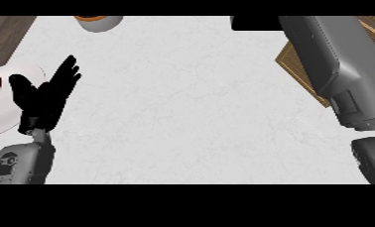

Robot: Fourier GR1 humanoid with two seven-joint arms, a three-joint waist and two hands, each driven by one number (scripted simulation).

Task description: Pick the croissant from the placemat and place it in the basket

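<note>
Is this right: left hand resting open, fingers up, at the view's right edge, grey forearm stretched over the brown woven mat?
Not quite. The black left hand rests open, fingers up, at the view's left edge, not the right. The grey forearm stretched over the brown woven mat is at the right, as you said. The head view shows both.

One head view looks steeply down on the white counter [190,112], close above it. The left hand [45,94] enters from seven o'clock, and the right forearm [330,62] crosses near the lens from one to four o'clock, partly covering a woven placemat [296,65].
</note>
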